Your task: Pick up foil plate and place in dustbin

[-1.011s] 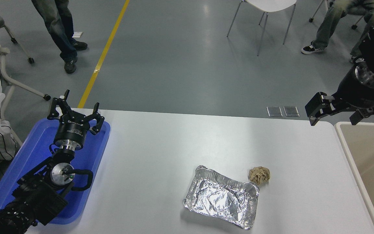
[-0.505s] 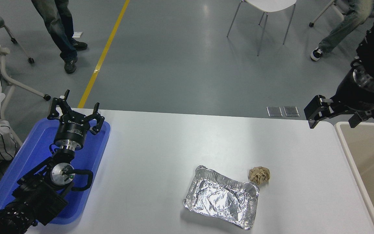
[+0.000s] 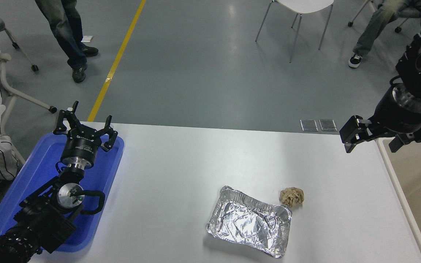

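Foil plate (image 3: 250, 222) lies flat near the front edge of my table (image 3: 181, 168), its long axis running from upper left to lower right, one far corner just beside a paper ball (image 3: 292, 197). Nothing holds it yet.

My right gripper (image 3: 371, 138) hangs at the table's far right corner, above the near rim of the dustbin (image 3: 393, 171), fingers spread apart and empty. From there the plate lies down and to the left in my view, well apart from the tool, with bare table between them. My left gripper (image 3: 85, 126) is parked over the blue tray (image 3: 24, 190) at the lower left, fingers also splayed wide, holding nothing. It sits about as far from the plate on the other side, but the right arm has the bin next to it, so I judge it the one to send.

I reckon the reach must come back toward me and leftward, then drop onto a raised rim. The right-hand short edge looks the nearest to take, though the ball sits close to that corner and could get knocked.
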You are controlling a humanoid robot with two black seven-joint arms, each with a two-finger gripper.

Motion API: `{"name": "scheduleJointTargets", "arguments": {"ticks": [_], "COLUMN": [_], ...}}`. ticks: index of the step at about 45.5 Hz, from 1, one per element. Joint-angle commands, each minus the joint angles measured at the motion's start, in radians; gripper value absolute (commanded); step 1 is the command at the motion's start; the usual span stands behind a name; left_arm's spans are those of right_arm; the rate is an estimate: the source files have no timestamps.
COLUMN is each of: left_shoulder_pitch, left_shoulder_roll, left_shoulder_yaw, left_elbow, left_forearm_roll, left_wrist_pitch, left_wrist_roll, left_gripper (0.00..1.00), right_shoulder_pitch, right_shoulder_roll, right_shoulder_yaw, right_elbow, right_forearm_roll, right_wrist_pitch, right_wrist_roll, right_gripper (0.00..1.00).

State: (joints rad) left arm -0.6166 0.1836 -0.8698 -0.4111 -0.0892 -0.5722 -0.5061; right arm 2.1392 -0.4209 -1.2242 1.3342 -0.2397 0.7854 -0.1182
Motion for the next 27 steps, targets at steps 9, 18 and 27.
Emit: {"name": "scheduleJointTargets", "arguments": {"ticks": [9,18,27], "left_shoulder_pitch": [0.0,0.0,0.0], "left_shoulder_roll": [0.0,-0.001,0.0], "left_shoulder_yaw": [-0.001,-0.001,-0.001], "left_elbow": [0.0,0.0,0.0], "left_forearm_roll": [0.0,0.0,0.0], "left_wrist_pitch": [0.0,0.0,0.0], "left_wrist_roll": [0.0,0.0,0.0], "left_gripper": [1.0,1.0,1.0], "right_shoulder_pitch": [-0.126,-0.261,-0.399], "right_shoulder_roll": [-0.012,-0.013,-0.013], "right_shoulder_yaw": [0.063,0.133,0.19], "right_elbow": [-0.004,-0.006,-0.007], "right_forearm_roll": [-0.003,-0.003,-0.004], "right_wrist_pitch": [0.0,-0.08,-0.287], "right_wrist_roll": [0.0,0.0,0.0], "right_gripper": [1.0,1.0,0.99]}}
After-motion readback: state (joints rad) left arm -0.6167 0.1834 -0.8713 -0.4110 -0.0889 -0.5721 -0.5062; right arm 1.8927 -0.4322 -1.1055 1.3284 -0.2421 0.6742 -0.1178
